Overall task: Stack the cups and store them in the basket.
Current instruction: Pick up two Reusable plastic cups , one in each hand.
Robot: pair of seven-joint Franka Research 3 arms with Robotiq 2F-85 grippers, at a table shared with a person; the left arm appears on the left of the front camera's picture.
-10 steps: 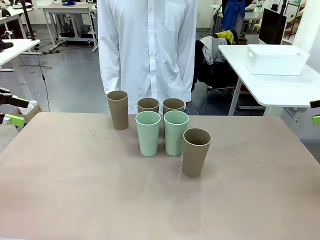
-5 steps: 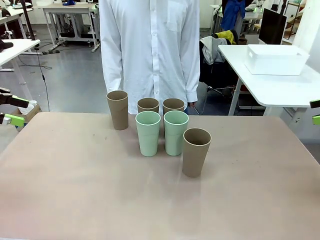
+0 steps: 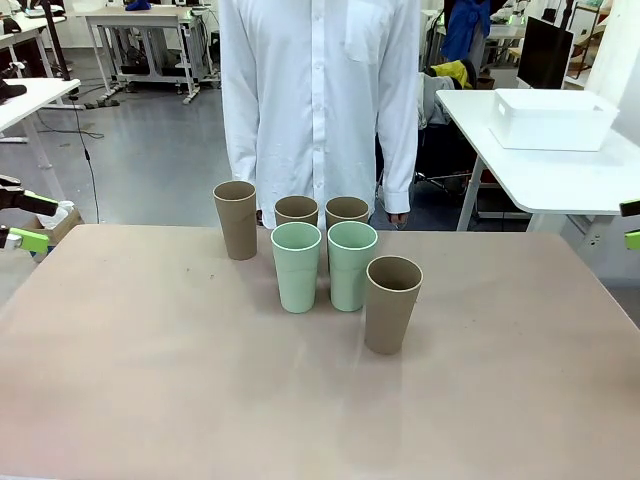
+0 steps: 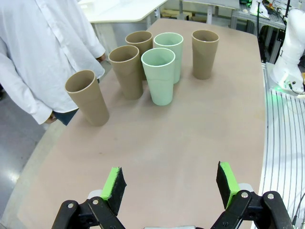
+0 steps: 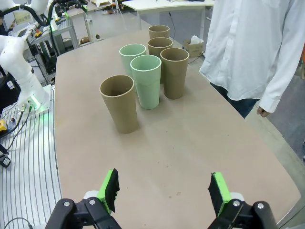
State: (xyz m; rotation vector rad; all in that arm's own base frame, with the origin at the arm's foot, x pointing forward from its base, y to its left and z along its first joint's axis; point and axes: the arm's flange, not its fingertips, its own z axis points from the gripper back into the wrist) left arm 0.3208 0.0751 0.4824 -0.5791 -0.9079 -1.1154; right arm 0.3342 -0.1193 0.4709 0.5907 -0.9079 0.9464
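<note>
Okay, left gripper and right gripper both released and empty, six cups standing on the table, basket off on a side table.
Jaws on each gripper spread wide, nothing between them. All cups upright, mouths up, well ahead of each gripper, none touched. Two green cups side by side mid-cluster, four brown cups around them: one closest ahead of the left gripper, another closest ahead of the right gripper. Basket sits beyond the right gripper, well apart from the cups. Person in a white shirt stands past the cups, arms hanging.
</note>
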